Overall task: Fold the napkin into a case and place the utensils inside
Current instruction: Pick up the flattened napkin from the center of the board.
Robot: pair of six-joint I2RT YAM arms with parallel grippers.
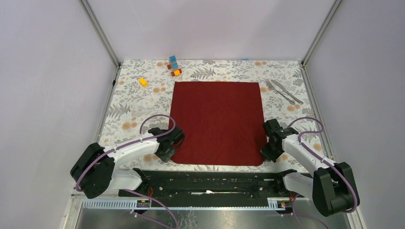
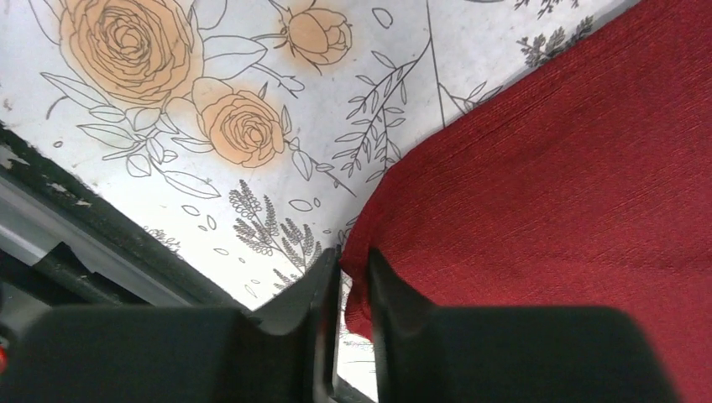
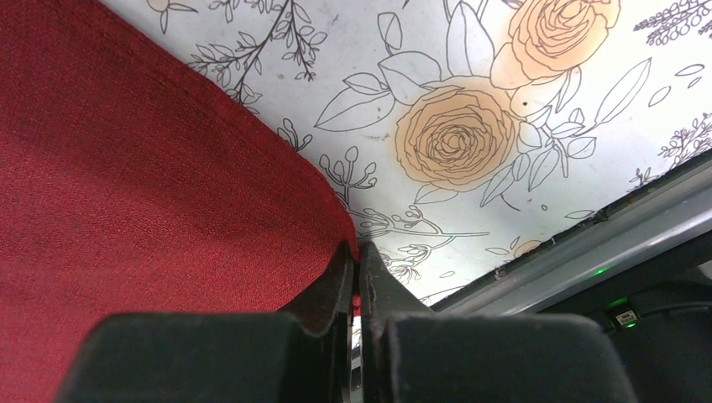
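napkin flat; left gripper and right gripper pinch its near corners.

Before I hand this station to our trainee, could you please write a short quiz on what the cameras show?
1. True or false: the napkin is already folded into a case.
2. Where do the utensils lie? A) on the napkin; B) on the table, beyond the napkin's far right corner; C) beneath the napkin.
3. What do the left gripper and the right gripper each pinch?
Key: 1 false, it lies flat and spread out; 2 B; 3 a near corner of the napkin.
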